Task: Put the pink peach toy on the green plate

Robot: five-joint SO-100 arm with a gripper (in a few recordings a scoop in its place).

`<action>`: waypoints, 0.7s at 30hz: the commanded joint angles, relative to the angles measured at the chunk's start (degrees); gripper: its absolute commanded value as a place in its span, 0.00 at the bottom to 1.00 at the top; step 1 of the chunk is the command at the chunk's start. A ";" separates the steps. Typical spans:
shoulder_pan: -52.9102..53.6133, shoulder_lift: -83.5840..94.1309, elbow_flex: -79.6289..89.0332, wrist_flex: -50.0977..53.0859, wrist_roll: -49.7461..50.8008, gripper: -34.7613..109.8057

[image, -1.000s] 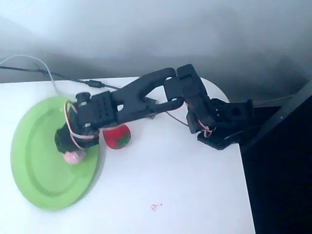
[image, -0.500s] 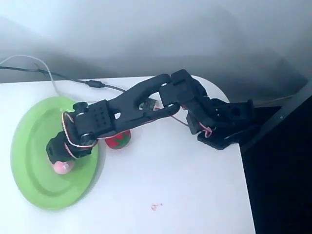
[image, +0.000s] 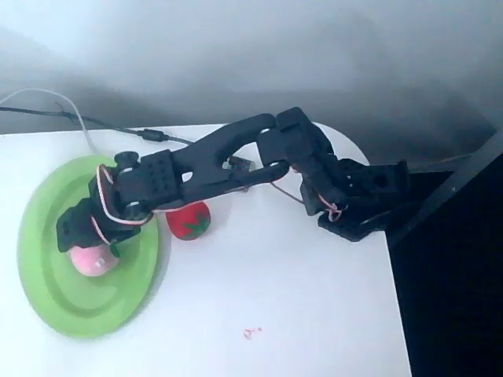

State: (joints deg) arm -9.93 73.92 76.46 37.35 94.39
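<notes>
In the overhead view, the black arm (image: 228,157) reached from its base at the right of the frame toward the left, its gripper (image: 78,239) over the green plate (image: 47,298) at the left side of the white counter (image: 275,314). The pink peach toy (image: 90,261) lay on the plate, right against the gripper's tip; whether the jaws were clamped on it could not be told. A red strawberry plush (image: 189,221) sat on the counter just right of the plate's rim. No readable writing showed.
</notes>
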 commanded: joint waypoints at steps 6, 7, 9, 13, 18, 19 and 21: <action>1.85 28.39 8.17 0.00 -7.47 0.24; 2.55 33.93 12.74 0.00 -8.53 0.24; 5.19 46.93 26.46 0.00 -7.73 0.24; 9.32 78.05 61.35 6.50 0.26 0.24; 8.70 105.47 89.74 21.62 0.79 0.24; 8.70 108.81 93.78 21.62 -0.35 0.24; 8.79 114.43 100.81 21.88 -1.23 0.24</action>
State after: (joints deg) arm -0.88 177.98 166.03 57.22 93.43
